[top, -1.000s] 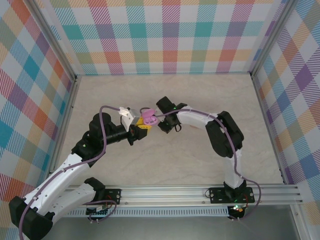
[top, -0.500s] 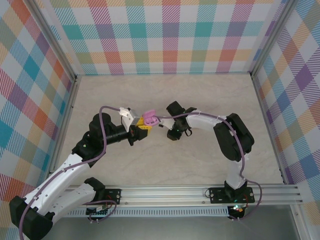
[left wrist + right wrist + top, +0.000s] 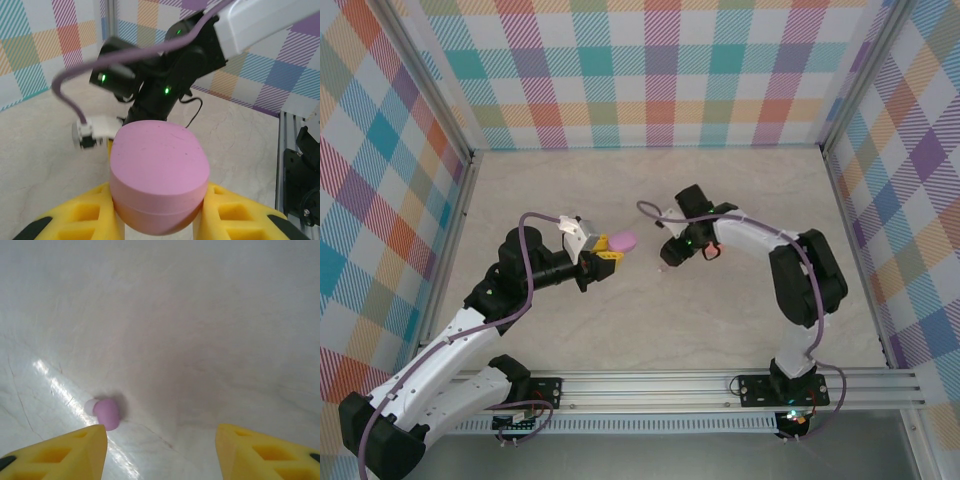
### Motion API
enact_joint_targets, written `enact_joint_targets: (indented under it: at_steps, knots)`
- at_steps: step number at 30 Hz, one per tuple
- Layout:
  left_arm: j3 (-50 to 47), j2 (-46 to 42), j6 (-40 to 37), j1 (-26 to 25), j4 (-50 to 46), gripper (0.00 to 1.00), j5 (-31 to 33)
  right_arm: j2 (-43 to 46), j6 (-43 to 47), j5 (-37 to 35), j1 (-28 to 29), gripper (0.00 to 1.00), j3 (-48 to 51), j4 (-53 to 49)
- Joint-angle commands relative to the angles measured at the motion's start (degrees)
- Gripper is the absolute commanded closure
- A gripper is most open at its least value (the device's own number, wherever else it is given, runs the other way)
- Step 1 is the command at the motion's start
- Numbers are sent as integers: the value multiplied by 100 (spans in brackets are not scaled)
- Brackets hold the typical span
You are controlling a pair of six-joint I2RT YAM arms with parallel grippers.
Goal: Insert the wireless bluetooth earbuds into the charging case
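You have nothing to read here: no text, label, brand, number or sign is legible on any surface.

Your left wrist view cuts the case (image 3: 159, 172) off at its bottom edge; in your right wrist view the earbud (image 3: 106, 412) is fairly sharp, its shape clear

Surface: a pale beige, faintly veined flat tabletop (image 3: 720, 330) is seen.
Lying on it: one tiny purple pebble-shaped earbud (image 3: 106, 413) is laid directly on the bare surface, a whitish tip shown at its left.
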State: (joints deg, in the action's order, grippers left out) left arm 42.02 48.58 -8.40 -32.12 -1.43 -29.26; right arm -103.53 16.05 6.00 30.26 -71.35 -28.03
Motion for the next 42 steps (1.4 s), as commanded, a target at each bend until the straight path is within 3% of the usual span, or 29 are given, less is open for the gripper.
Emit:
enact_joint_targets:
  at_steps: [1,4,9,12,15,23,42]
  knots:
    - [34,2,14,21,95,87,7,311,-779,86,-95,41,-132,-27]
    - [58,40,14,22,55,87,69,811,-1366,443,-230,42,92,88]
    - [164,128,-12,21,-13,87,-4,2806,-1895,1493,-186,41,1433,1425]
    - [218,201,20,21,58,87,-143,3909,-1960,1580,91,38,2013,2087]
    - [296,306,82,21,153,87,-303,4428,-1781,1358,546,36,2070,2051]
    - [333,465,189,23,279,87,-554,3951,-1353,1072,1115,34,1233,1404]
    - [421,546,202,22,287,87,-616,3498,-802,1536,1389,35,812,1229]
